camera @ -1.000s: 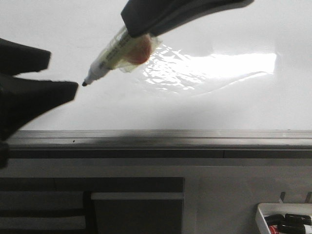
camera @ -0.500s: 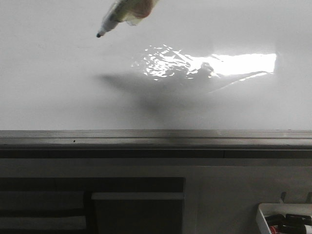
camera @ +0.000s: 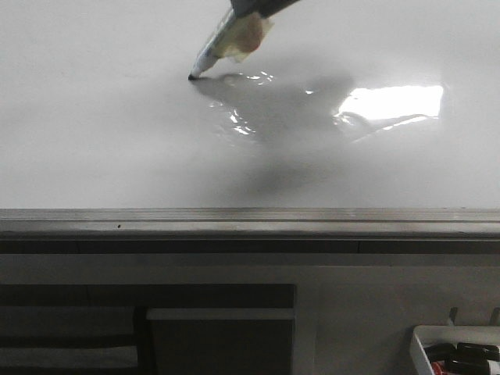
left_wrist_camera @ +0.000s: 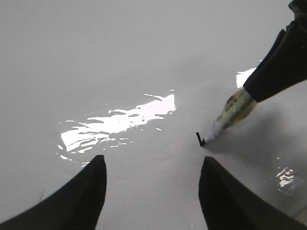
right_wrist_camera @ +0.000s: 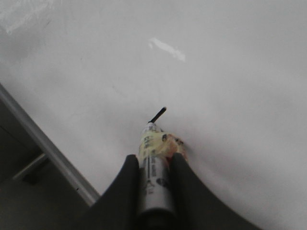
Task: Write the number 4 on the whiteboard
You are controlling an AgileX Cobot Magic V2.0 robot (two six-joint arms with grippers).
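On the whiteboard (camera: 94, 117), only a short black stroke (left_wrist_camera: 197, 137) of my number 4 shows, at the tip of the marker (camera: 223, 43) beside the glare. My right claw (right_wrist_camera: 153, 165) is clamped on the marker; my left claw (left_wrist_camera: 151, 167) hangs nearby, fingers apart, holding nothing.

Both end effectors (left_wrist_camera: 151, 191) (right_wrist_camera: 153, 184) have matte black, smooth, tapering fingers.

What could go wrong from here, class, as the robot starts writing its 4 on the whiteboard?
The marker sits tilted in the right pincer, so pressure might slip it or skew the stroke. Only a short black dash exists on the whiteboard; lifting early would leave gaps. The open left pincer hovers nearby and could smear ink.
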